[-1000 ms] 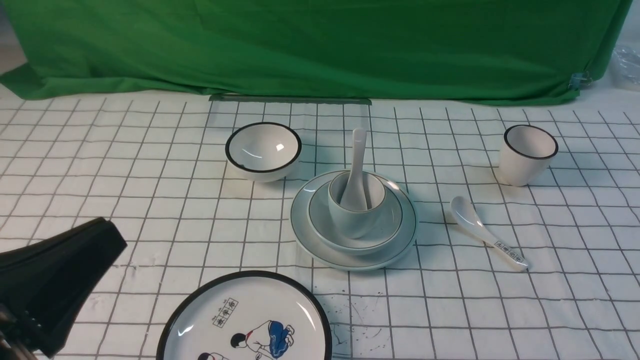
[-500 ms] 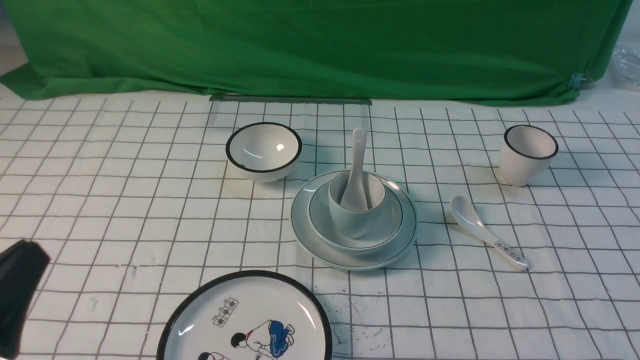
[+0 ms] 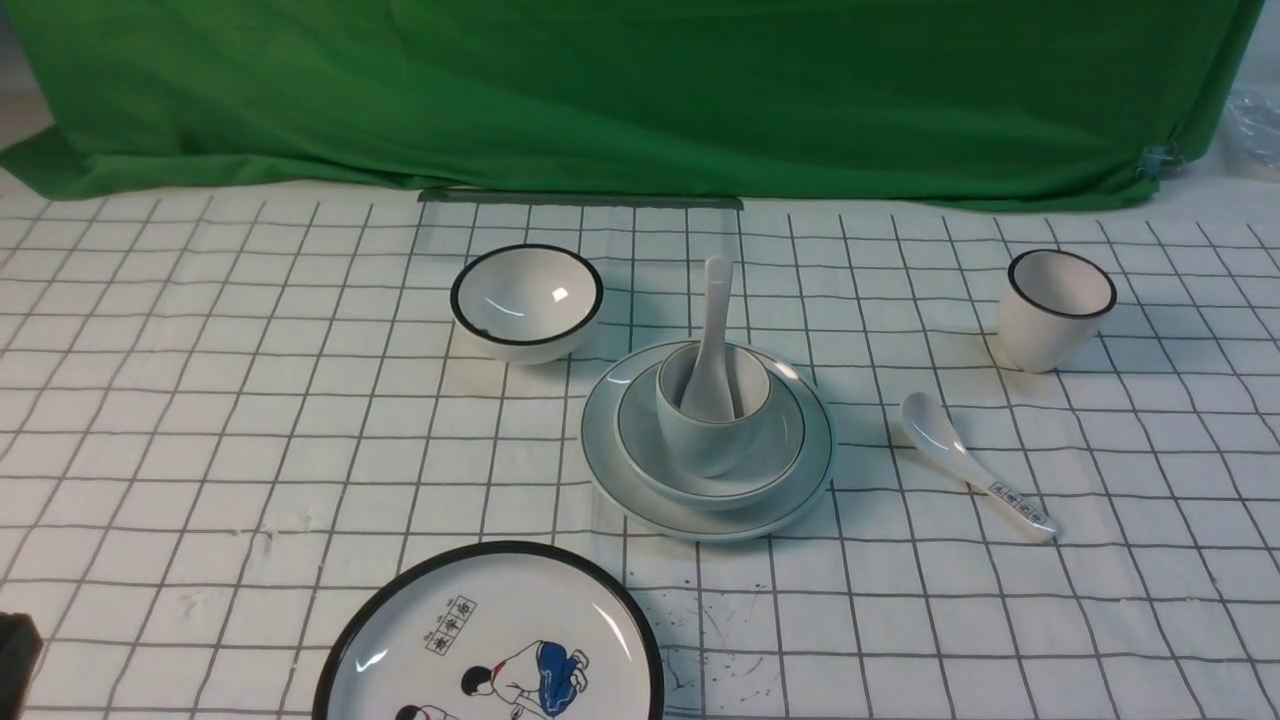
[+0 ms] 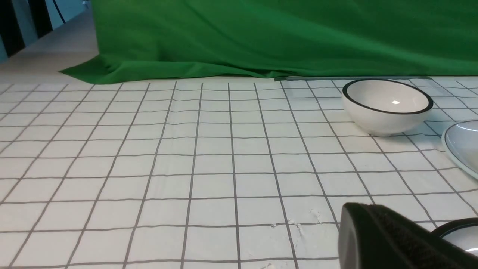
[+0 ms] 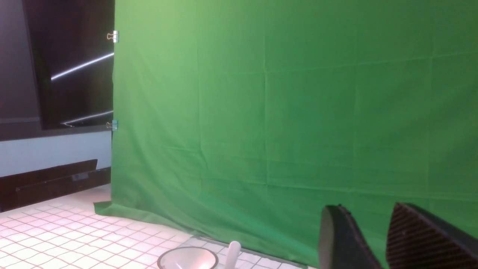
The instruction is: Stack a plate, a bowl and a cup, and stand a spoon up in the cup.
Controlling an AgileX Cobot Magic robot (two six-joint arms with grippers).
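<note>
The pale grey-green plate (image 3: 620,485) lies mid-table with the shallow bowl (image 3: 782,440) on it and the handleless cup (image 3: 700,445) in the bowl. The plain white spoon (image 3: 715,300) stands in the cup, handle up; its tip (image 5: 234,252) also shows in the right wrist view. My left gripper (image 4: 353,213) is shut and empty, low over the cloth well left of the stack; only a dark corner of it (image 3: 15,655) shows in the front view. My right gripper (image 5: 364,209) stands open with nothing between its fingers, raised and facing the green backdrop.
A black-rimmed bowl (image 3: 527,298) sits behind-left of the stack, a black-rimmed white cup (image 3: 1058,308) at the back right. A printed-handle spoon (image 3: 970,468) lies right of the stack. A large cartoon plate (image 3: 490,640) is at the front edge.
My left gripper has drawn back toward the front-left corner, almost out of the front view. The stack and the other dishes have not moved.
</note>
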